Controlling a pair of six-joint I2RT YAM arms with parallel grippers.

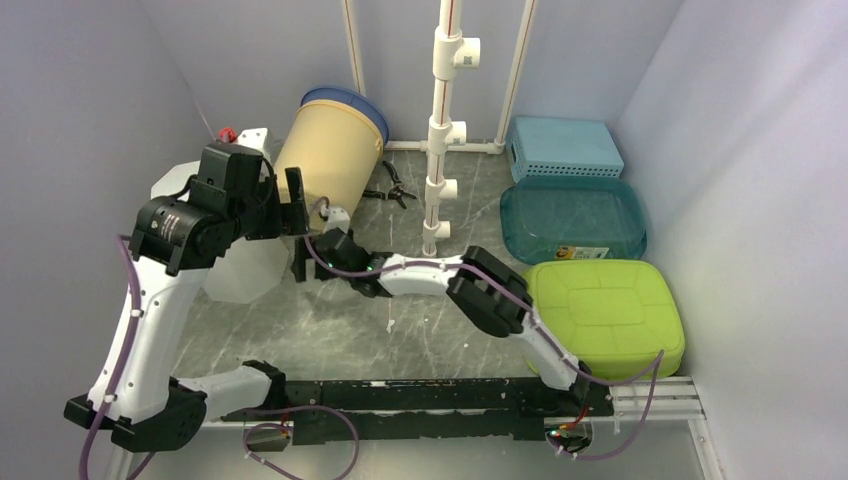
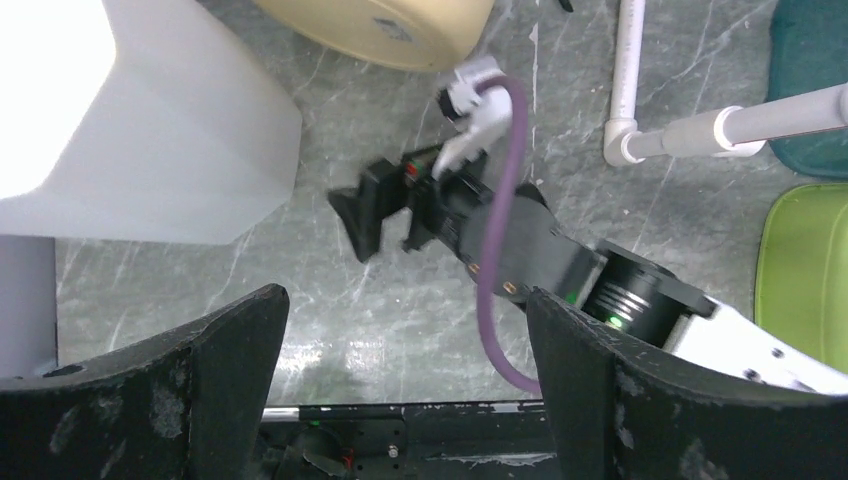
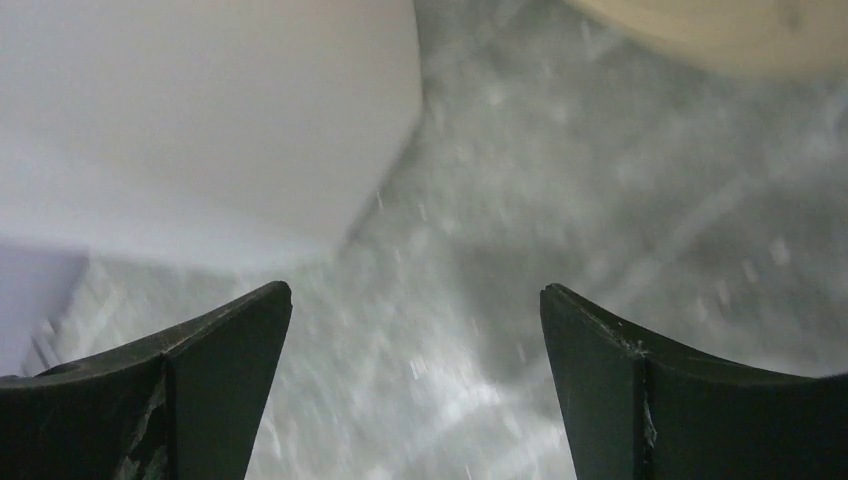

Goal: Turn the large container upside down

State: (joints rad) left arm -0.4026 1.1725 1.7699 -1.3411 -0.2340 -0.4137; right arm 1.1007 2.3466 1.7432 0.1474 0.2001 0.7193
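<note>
1. The large white container (image 1: 245, 272) stands at the left of the grey marbled table (image 1: 400, 330), partly under the left arm. It is well in front of the back wall.
2. It is pale and milky, with flat faceted walls rather than a round body. In the left wrist view a bright, closed flat face is uppermost and the walls spread outward toward the table, so it appears to sit mouth down.
3. No lid, handle or label can be made out on it. The right wrist view shows only a blurred white slab with one sharp corner.
4. The left gripper (image 2: 405, 310) has its jaws spread wide and grasps nothing. It hangs above the table just right of the container, and the right gripper and a purple cable show below, between the dark fingers.
5. The right gripper (image 3: 415, 300) is likewise fully released and empty. Reaching in from the right, its fingertips point at the container's right side — near it, with a strip of table between, not touching.
6. A yellow bucket (image 1: 330, 155) with a blue rim leans at the back, behind both grippers and apart from the white container.
7. Right of the bucket lie black pliers (image 1: 392, 190), next to a white pipe stand (image 1: 443, 120).
8. Along the right side sit a light blue basket (image 1: 565, 148), a teal tray (image 1: 572, 220) and a lime green box (image 1: 605, 315) — all well apart from the container.
</note>
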